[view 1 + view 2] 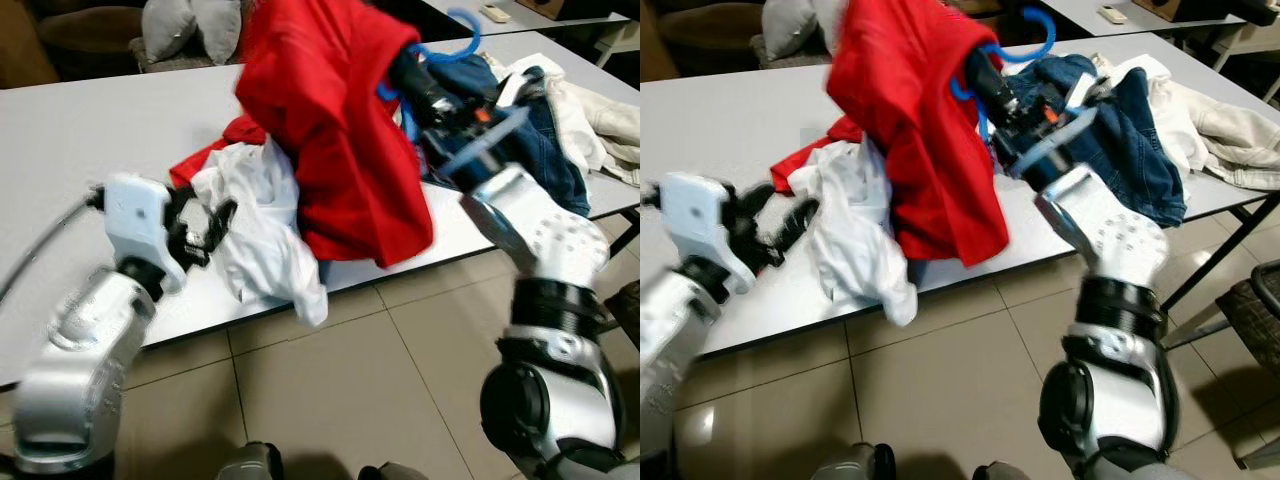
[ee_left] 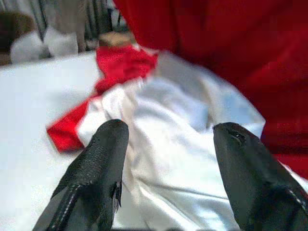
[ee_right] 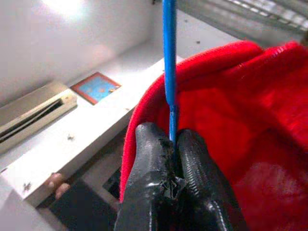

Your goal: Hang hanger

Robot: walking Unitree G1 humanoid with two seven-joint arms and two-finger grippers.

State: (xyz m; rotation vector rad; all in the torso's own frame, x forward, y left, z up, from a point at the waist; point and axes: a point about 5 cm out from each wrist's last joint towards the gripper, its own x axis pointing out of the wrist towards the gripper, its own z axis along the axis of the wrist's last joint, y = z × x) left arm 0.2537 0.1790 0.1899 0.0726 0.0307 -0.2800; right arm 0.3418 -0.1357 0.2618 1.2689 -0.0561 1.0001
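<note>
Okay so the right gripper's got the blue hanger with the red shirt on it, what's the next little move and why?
Probably lift it higher. The right gripper is shut on the blue hanger, but the red shirt drapes low over the white cloth on the table, so it may drag.

Head stereo pair looks forward and down at the counter [image 1: 100,130] edge and floor [image 1: 330,380]; both eyes share the clothes pile, right eye shifted sideways. Left wrist camera sits close, facing along its spread fingers [image 2: 96,163] onto the white garment [image 2: 178,144]. Right wrist camera, very close, faces up along the blue hanger [image 3: 169,62] toward the ceiling [image 3: 72,53].
</note>
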